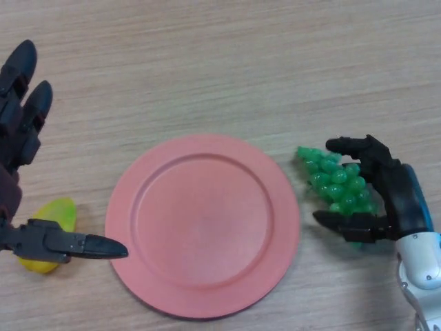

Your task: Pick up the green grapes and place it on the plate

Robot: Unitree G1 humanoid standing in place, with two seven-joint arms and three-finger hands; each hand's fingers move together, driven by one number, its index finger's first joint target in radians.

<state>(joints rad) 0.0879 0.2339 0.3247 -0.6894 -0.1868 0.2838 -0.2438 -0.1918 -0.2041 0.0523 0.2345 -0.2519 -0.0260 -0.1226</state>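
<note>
**Closing on the grapes beside the plate**

Curling round the green grapes point(335, 182), the right hand point(386, 196) has fingers above the bunch and thumb below it, pinching it on the table just right of the pink plate point(202, 224). The left hand point(21, 138) is spread, fingers straight; a yellow object point(54, 219) lies just behind its thumb.

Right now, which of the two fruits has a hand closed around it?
The green grapes, right of the plate: the right hand curls around them. The yellow fruit lies loose under the open left hand.
</note>
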